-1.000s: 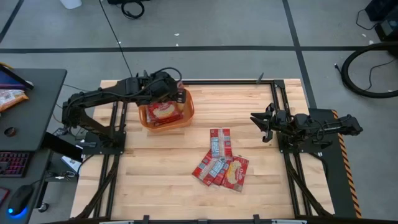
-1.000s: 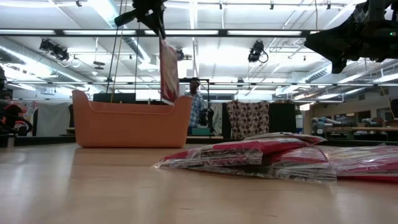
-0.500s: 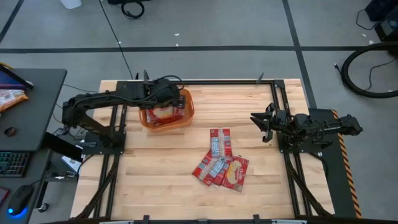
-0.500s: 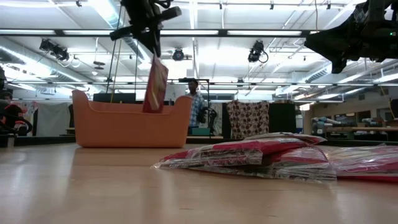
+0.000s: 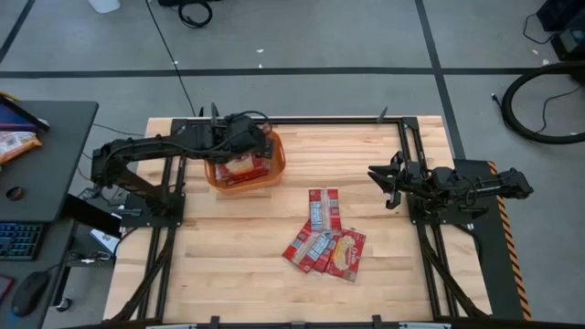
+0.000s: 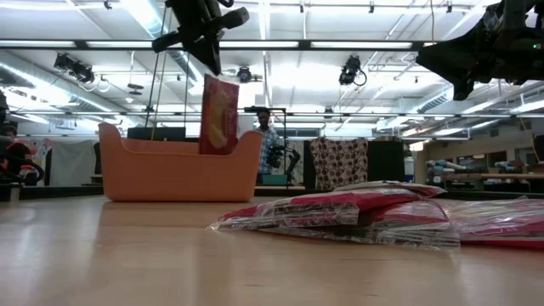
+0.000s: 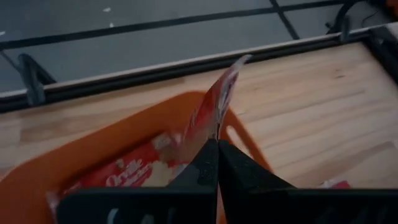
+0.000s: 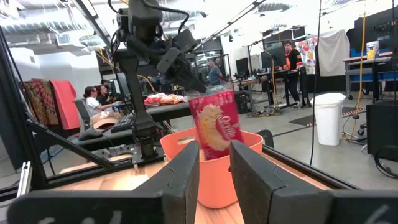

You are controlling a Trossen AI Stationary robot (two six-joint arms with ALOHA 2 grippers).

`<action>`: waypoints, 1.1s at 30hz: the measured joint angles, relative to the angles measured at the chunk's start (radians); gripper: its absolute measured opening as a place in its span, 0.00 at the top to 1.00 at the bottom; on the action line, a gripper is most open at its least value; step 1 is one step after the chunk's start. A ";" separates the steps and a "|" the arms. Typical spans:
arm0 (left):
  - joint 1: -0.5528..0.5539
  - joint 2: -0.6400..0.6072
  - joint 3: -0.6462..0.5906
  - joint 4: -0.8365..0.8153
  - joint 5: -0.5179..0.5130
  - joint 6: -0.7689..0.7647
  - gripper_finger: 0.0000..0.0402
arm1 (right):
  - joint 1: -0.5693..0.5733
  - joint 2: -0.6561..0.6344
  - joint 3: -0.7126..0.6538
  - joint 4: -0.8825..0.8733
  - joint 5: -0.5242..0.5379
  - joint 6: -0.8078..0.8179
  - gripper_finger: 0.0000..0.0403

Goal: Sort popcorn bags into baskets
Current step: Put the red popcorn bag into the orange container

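- Orange plastic tub (image 5: pixel 275 163) sat directly under the left gripper (image 7: pixel 217 144), at the wooden table's (image 5: pixel 228 265) far-left part.
- Left gripper pinched the top edge of one red flat popcorn packet (image 6: pixel 219 115); a second earlier the packet hung edge-on at the tub's rim, now it had swung face-on and dropped lower inside.
- Drop looked imminent; more packets already lay below it in the tub.
- Pile of red packets (image 5: pixel 324 242) remained well apart, unsorted.
- Right gripper (image 5: pixel 377 177) waited at the right edge, fingers narrowly apart, empty.
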 joint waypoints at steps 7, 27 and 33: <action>-0.011 0.004 0.000 -0.059 0.005 -0.060 0.98 | 0.000 0.000 0.000 0.000 0.000 0.000 0.76; 0.033 0.108 -0.001 -0.079 0.013 -0.046 0.99 | 0.000 0.000 0.000 0.000 -0.005 0.000 0.76; 0.036 0.104 -0.001 -0.263 0.073 -0.134 0.99 | 0.000 0.000 0.000 0.000 -0.006 0.000 0.76</action>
